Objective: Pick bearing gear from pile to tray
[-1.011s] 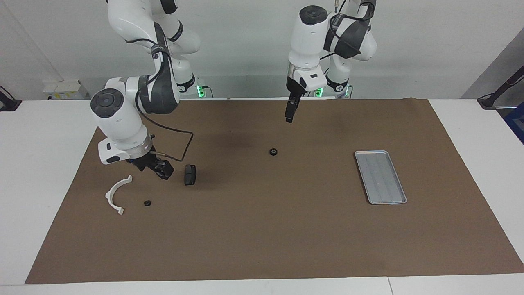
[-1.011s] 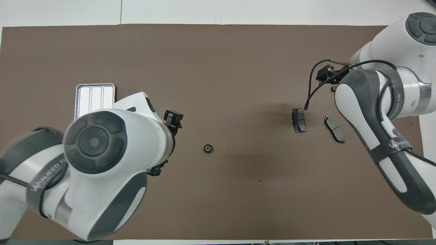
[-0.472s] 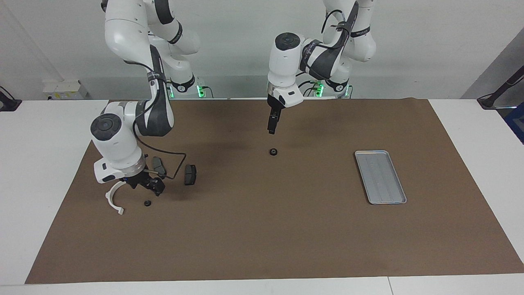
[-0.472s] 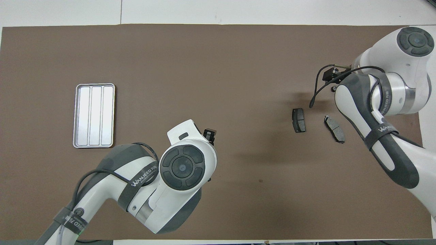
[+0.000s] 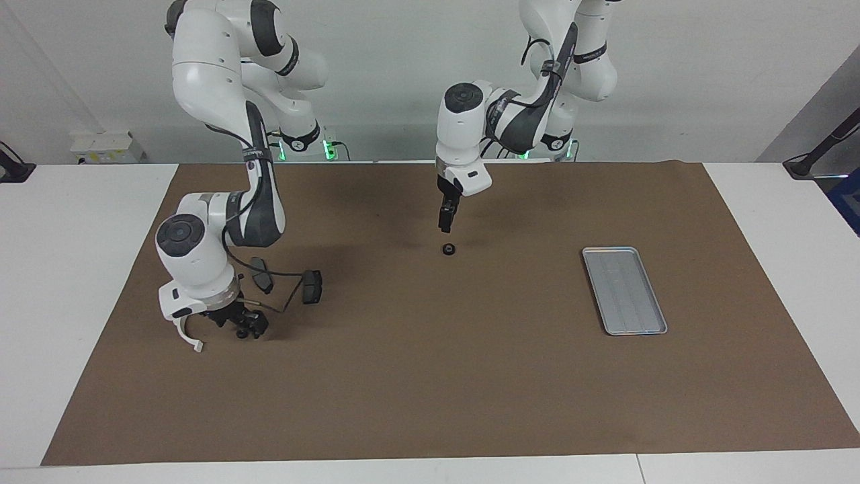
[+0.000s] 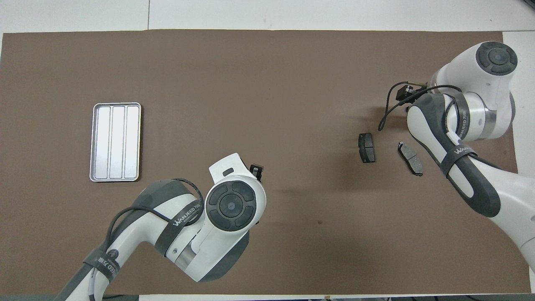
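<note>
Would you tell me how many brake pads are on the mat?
2: one brake pad beside the other brake pad, both at the right arm's end; the arm may hide more.

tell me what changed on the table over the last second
The left end effector swung in from the tray's end and came down over the loose bearing gear mid-mat, not yet touching it. The right end effector dropped away from the brake pads onto the small black piece beside the white arc; a grip is not clear. The tray, pads and arc stayed put.
</note>
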`<action>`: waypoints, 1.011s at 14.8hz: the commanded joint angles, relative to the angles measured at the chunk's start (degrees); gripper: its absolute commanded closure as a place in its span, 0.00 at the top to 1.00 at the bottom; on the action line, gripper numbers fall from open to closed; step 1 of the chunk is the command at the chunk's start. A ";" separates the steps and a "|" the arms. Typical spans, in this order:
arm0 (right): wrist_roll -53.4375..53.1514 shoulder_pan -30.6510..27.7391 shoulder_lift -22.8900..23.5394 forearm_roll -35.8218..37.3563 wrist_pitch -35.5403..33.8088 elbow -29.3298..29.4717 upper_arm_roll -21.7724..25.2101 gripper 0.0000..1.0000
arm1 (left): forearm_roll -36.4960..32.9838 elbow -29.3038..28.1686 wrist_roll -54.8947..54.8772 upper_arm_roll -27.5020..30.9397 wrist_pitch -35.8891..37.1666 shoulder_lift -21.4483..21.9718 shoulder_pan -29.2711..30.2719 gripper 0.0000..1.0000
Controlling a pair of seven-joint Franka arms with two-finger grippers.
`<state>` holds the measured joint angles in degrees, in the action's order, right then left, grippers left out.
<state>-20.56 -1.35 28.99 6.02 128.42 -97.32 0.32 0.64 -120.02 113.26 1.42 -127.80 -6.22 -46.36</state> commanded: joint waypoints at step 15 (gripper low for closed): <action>0.26 -2.34 2.30 -1.98 2.37 0.47 -0.93 0.77 | -4.68 -0.30 0.74 1.56 -10.45 -7.23 1.00 0.99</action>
<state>-20.57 -2.72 30.76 5.32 130.90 -97.32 0.31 -2.65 -120.05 113.42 3.11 -136.75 -12.98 -45.86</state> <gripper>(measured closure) 0.198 0.009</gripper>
